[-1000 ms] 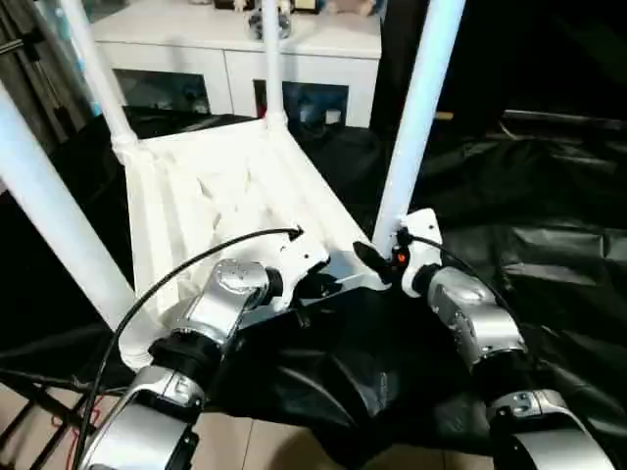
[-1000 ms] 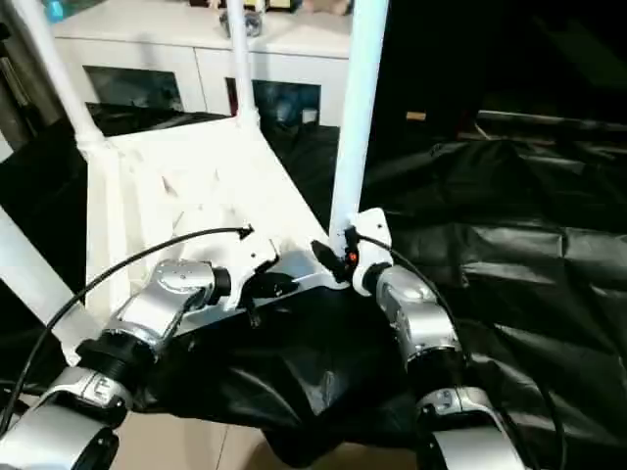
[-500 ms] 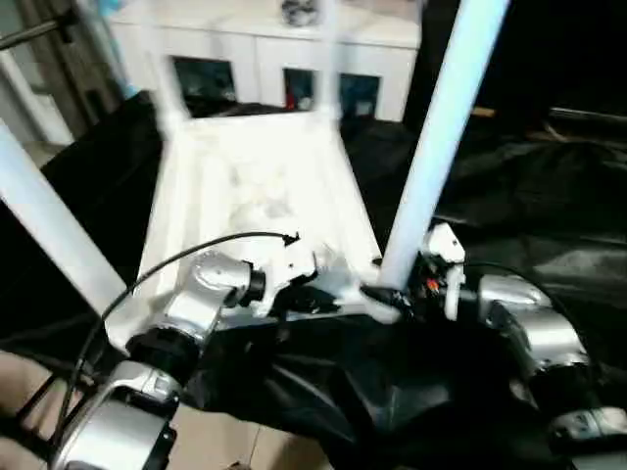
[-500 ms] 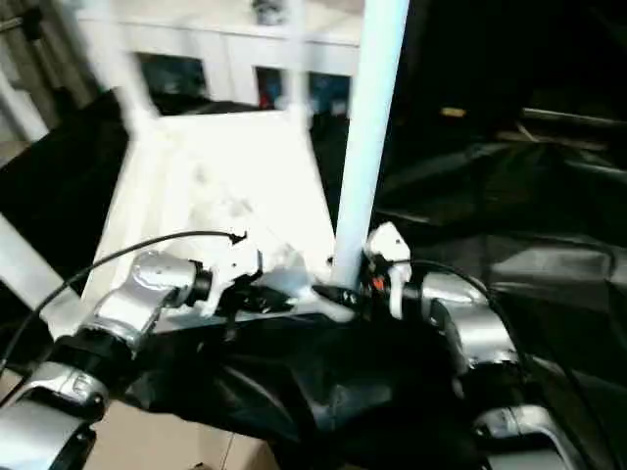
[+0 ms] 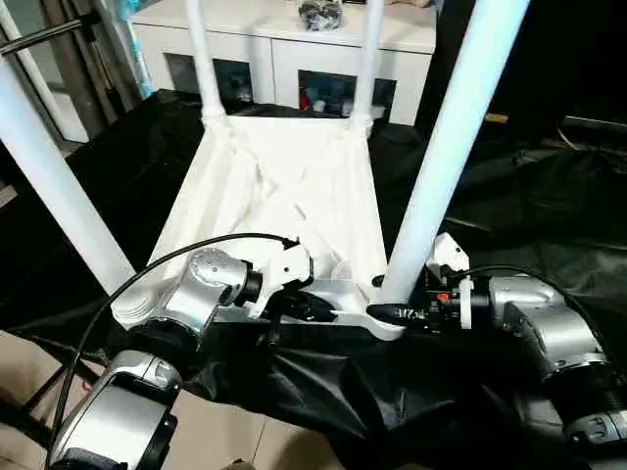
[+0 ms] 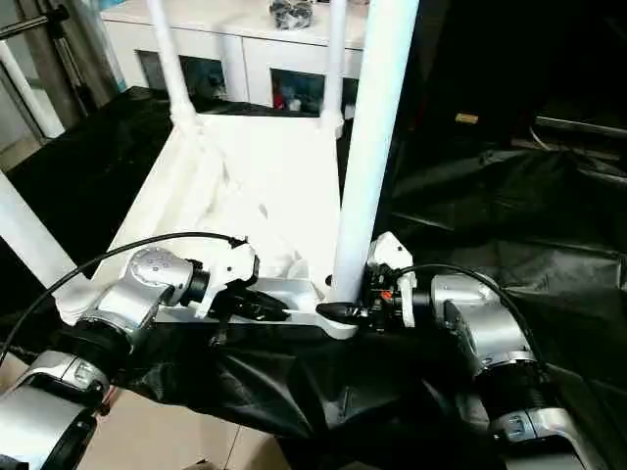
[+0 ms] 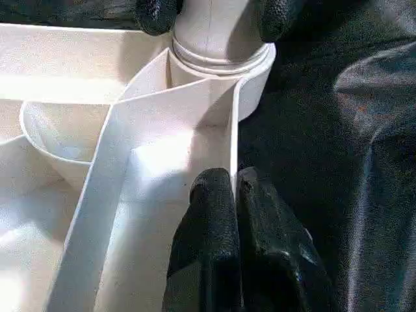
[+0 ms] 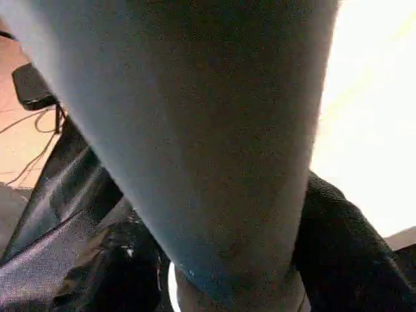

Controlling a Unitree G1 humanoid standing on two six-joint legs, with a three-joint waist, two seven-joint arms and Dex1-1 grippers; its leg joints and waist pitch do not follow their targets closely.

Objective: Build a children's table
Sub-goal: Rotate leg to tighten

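Tabletop [image 5: 284, 186] rim pinched by left tool [image 7: 235, 195]; right tool [image 6: 338, 311] clamps near-right leg [image 5: 446, 147] base.

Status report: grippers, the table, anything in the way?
Left gripper shut on the tabletop near rim. Right gripper around the near right leg at its base. Four legs standing in sockets. Black sheet underneath, nothing blocking.

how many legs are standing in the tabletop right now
4: two far legs by the cabinet, one near left, one near right between the right pincer's fingers.
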